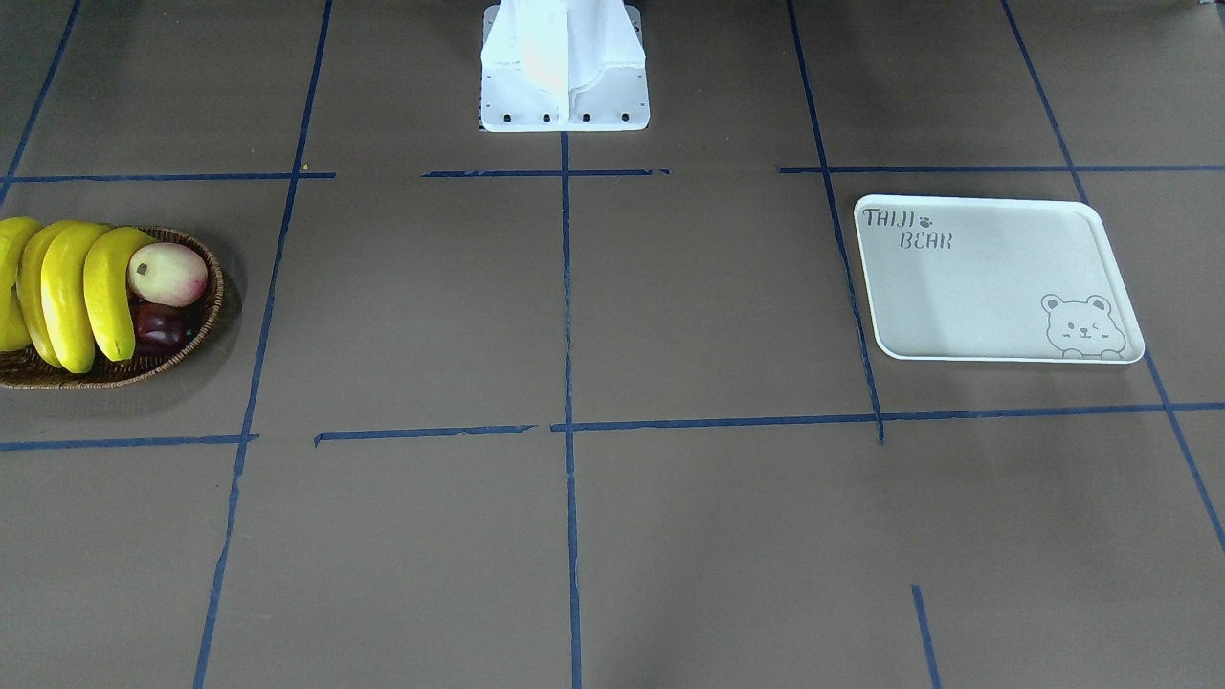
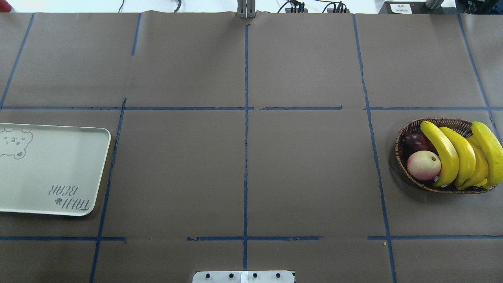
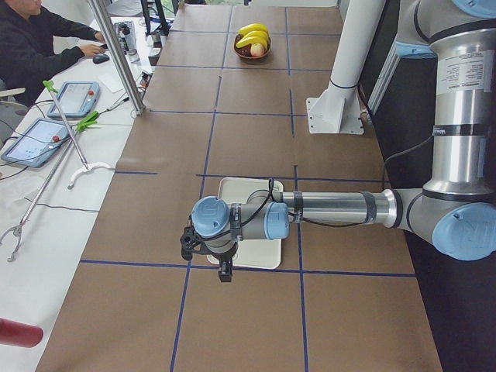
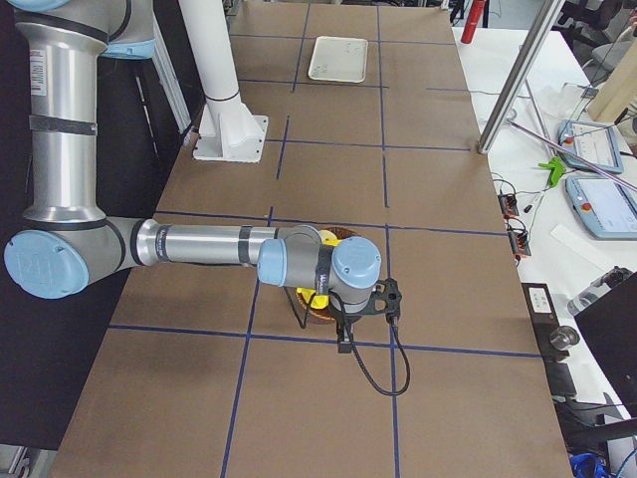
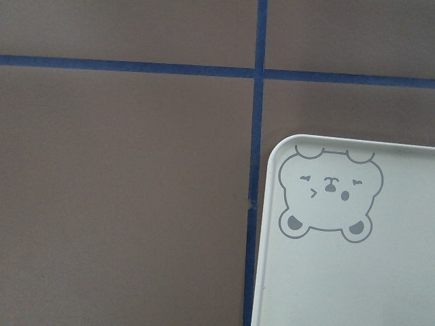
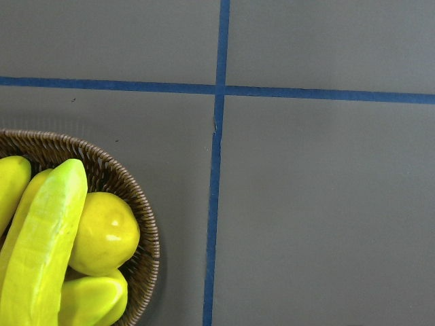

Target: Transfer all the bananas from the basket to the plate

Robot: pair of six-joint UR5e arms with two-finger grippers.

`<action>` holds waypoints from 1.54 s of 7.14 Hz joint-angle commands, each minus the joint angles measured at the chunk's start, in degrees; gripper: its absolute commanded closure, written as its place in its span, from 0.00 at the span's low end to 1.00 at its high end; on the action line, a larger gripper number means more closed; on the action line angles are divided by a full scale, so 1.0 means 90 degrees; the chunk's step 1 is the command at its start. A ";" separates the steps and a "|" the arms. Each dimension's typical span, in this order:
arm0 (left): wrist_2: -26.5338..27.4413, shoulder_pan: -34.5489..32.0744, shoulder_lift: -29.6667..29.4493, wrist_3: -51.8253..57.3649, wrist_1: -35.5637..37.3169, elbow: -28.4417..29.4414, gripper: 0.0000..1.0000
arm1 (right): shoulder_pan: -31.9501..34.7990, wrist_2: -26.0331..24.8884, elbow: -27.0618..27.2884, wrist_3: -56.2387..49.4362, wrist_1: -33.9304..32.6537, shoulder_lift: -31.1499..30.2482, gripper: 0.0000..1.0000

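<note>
Several bright-yellow bananas (image 1: 67,297) lie side by side in the brown wicker basket (image 1: 206,316), which also shows in the overhead view (image 2: 401,157) with the bananas (image 2: 459,157). The white bear plate (image 1: 986,277) (image 2: 47,169) lies bare at the other end of the table. My left gripper (image 3: 225,273) hangs over the plate's bear corner (image 5: 353,272). My right gripper (image 4: 344,344) hangs over the basket's outer rim (image 6: 129,190). Both show only in the side views, so I cannot tell whether they are open or shut.
The basket also holds a pink-yellow round fruit (image 2: 423,165), a dark red fruit (image 2: 414,141), a ridged yellow-green fruit (image 6: 41,244) and a plump yellow fruit (image 6: 102,234). The robot base (image 1: 565,96) stands mid-table. An operator (image 3: 31,39), tablets and a post (image 3: 116,54) are beside the table.
</note>
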 commanded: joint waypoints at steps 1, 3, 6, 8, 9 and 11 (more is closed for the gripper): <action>0.0010 0.0000 -0.0022 -0.0008 -0.0037 0.0030 0.00 | 0.0008 0.0011 -0.0007 0.0024 0.0014 -0.0020 0.00; 0.0000 0.0000 -0.0032 -0.0027 -0.0037 0.0040 0.00 | 0.0008 0.0021 0.0002 0.0015 0.0014 -0.0029 0.00; 0.0000 0.0000 -0.0032 -0.0027 -0.0037 0.0040 0.00 | 0.0008 0.0030 0.0041 0.0015 0.0014 -0.0020 0.00; 0.0000 0.0000 -0.0032 -0.0018 -0.0037 0.0040 0.00 | 0.0008 0.0030 0.0070 0.0034 0.0014 -0.0010 0.00; 0.0000 0.0000 -0.0032 -0.0037 -0.0037 0.0021 0.00 | 0.0008 0.0030 0.0061 0.0025 0.0072 -0.0010 0.00; 0.0000 0.0000 -0.0032 -0.0037 -0.0037 0.0021 0.00 | 0.0008 0.0040 0.0128 0.0180 0.0520 -0.0029 0.00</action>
